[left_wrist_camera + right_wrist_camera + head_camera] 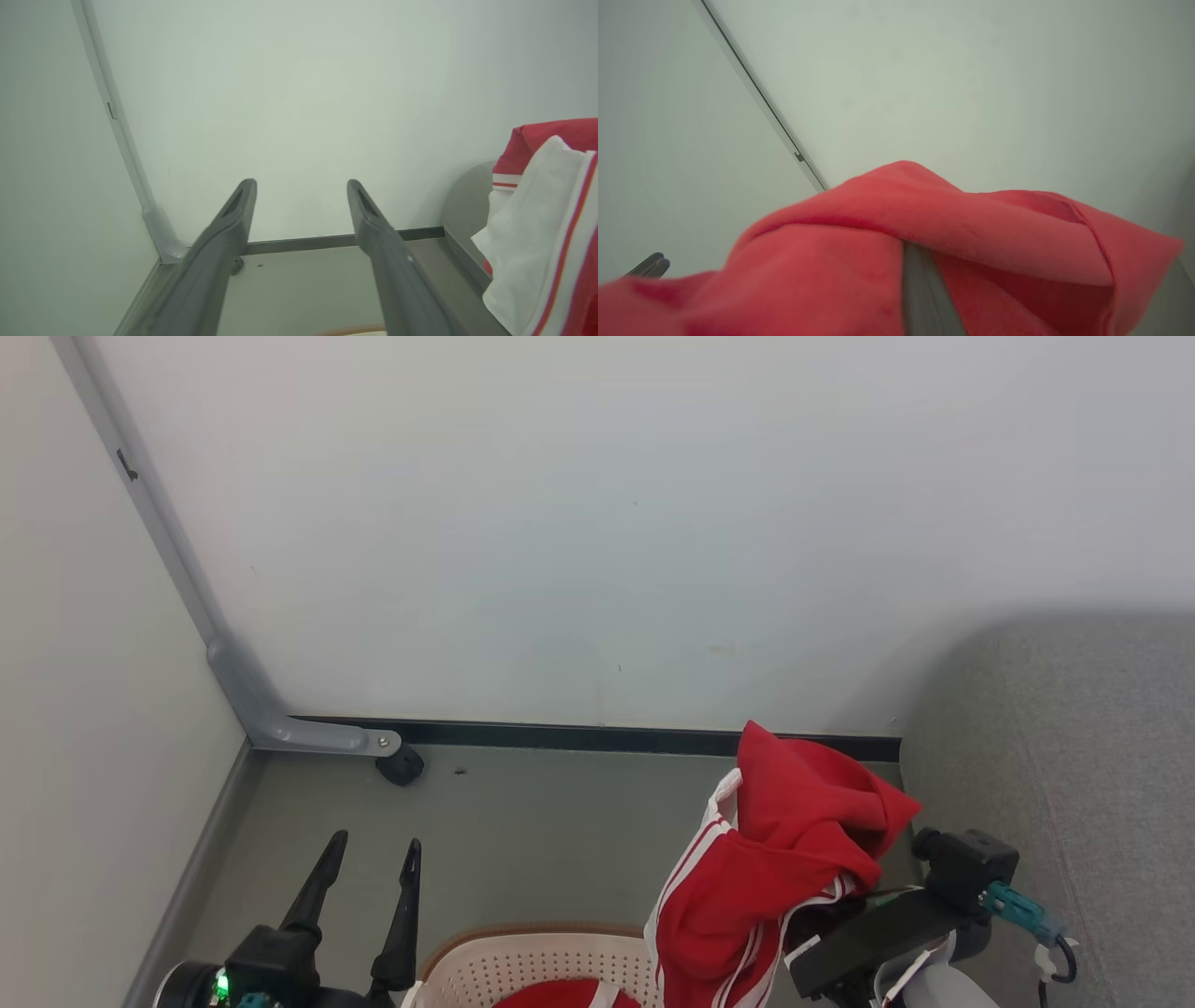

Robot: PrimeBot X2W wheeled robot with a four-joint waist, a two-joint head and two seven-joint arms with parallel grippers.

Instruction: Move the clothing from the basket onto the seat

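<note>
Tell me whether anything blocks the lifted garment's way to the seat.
Nothing visible does. The right gripper is shut on the garment, which hangs close beside the seat, at its left edge, with no object between them in the head view.

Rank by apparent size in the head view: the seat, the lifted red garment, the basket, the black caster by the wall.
1. seat, cut off by the frame.
2. lifted garment; nearer the camera, so its true size against the seat is unsure.
3. basket, cut off at the bottom edge.
4. caster.
</note>
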